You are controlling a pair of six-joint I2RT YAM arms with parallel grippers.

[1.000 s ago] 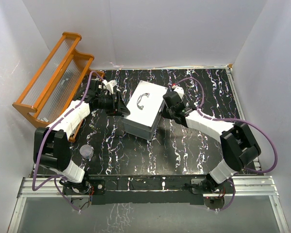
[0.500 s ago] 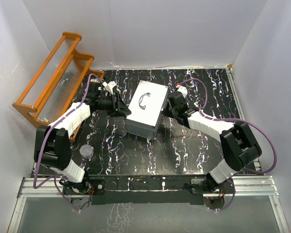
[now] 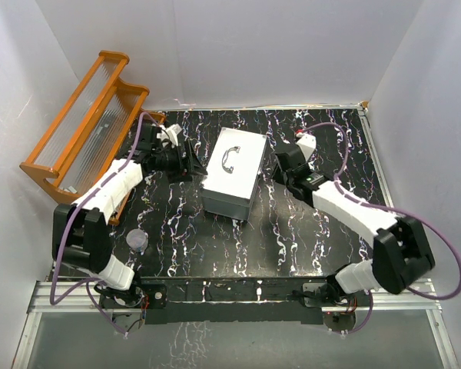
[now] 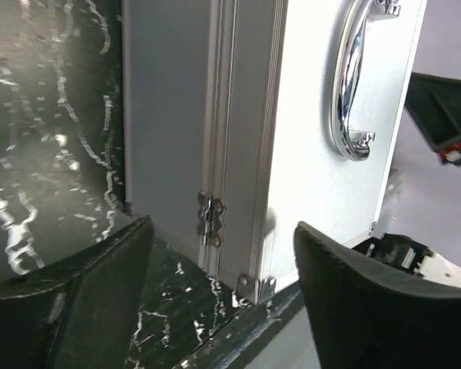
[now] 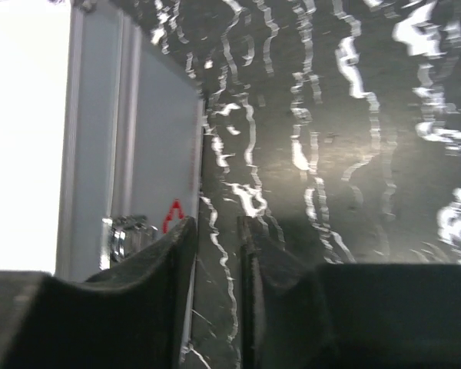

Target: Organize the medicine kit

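The medicine kit (image 3: pixel 232 175) is a silver-grey metal case, lid closed, with a curved chrome handle (image 3: pixel 229 157) on top, standing mid-table. My left gripper (image 3: pixel 190 162) sits at its left side, jaws wide open. In the left wrist view the left gripper (image 4: pixel 223 227) frames the kit's (image 4: pixel 169 115) side, a hinge (image 4: pixel 210 217) and a lower corner, gripping nothing. My right gripper (image 3: pixel 280 170) hangs just off the kit's right side. In the right wrist view the right gripper (image 5: pixel 217 223) shows a narrow empty gap over the table, beside the kit's (image 5: pixel 157 138) wall and latch (image 5: pixel 127 231).
An orange rack (image 3: pixel 84 115) with clear ribbed panels leans at the back left, on the black marbled table (image 3: pixel 307 246). A small clear cup (image 3: pixel 138 240) stands near the left arm's base. White walls close in on three sides.
The kit has turned to lie straighter on the table. My right gripper has drawn back to the right and parted a little. My left gripper has opened wider.
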